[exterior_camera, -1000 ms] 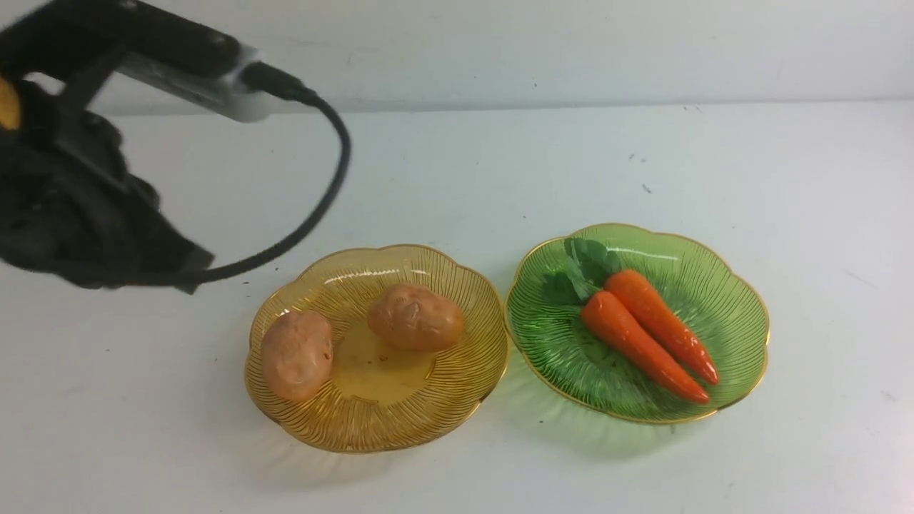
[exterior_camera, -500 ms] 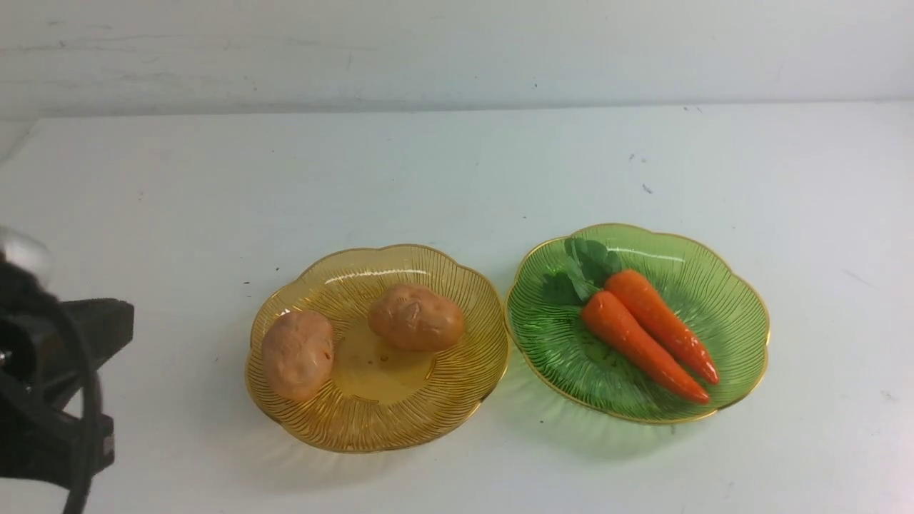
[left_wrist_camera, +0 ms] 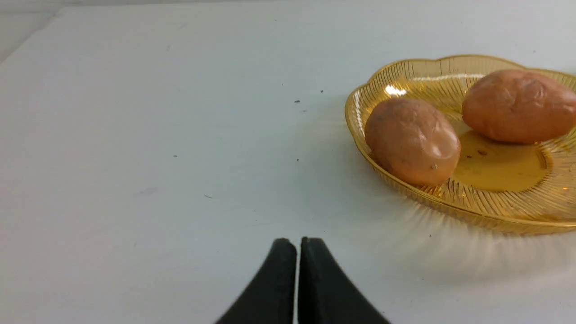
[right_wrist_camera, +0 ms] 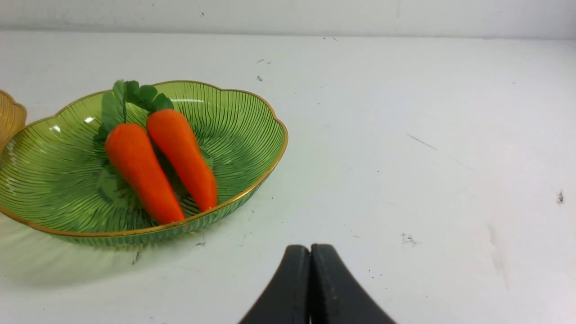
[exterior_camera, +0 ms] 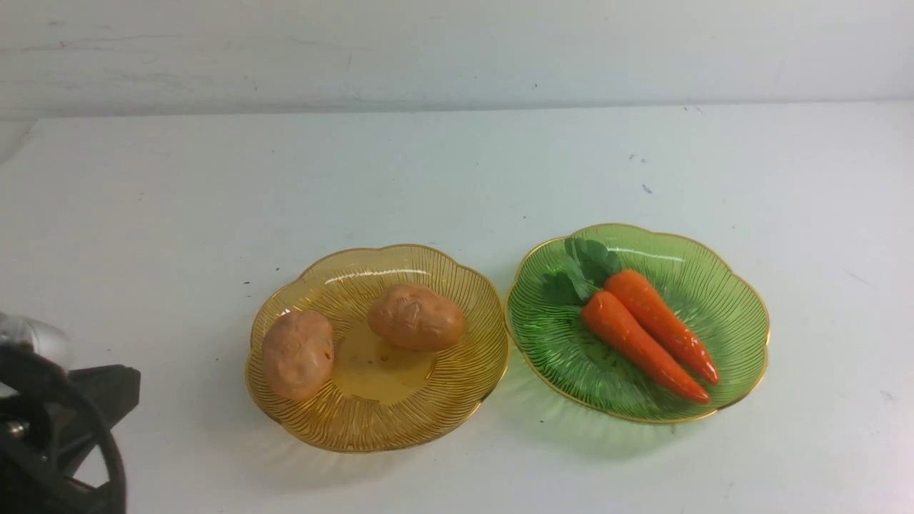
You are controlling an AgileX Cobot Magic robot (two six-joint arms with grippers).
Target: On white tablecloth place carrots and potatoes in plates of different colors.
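Observation:
Two potatoes point(exterior_camera: 297, 353) point(exterior_camera: 415, 317) lie in the amber-yellow plate point(exterior_camera: 457, 400) at centre left of the white tablecloth point(exterior_camera: 457, 164). Two carrots point(exterior_camera: 635, 344) point(exterior_camera: 660, 323) lie side by side in the green plate point(exterior_camera: 735, 314) to its right, leafy tops toward the back. In the left wrist view my left gripper point(left_wrist_camera: 298, 245) is shut and empty, low over the cloth, short of the amber plate point(left_wrist_camera: 495, 216) and its potatoes point(left_wrist_camera: 411, 140). In the right wrist view my right gripper point(right_wrist_camera: 310, 252) is shut and empty, near the green plate point(right_wrist_camera: 252, 121) with the carrots point(right_wrist_camera: 139, 168).
Part of my left arm point(exterior_camera: 50, 428) shows at the front view's lower left corner. The right arm is out of the front view. A pale wall point(exterior_camera: 457, 50) rises behind the table's back edge. Small dark specks point(exterior_camera: 646, 188) dot the cloth.
My left arm has drawn back from high above the amber plate's left side down to the lower left corner. The potatoes, carrots and plates have not moved.

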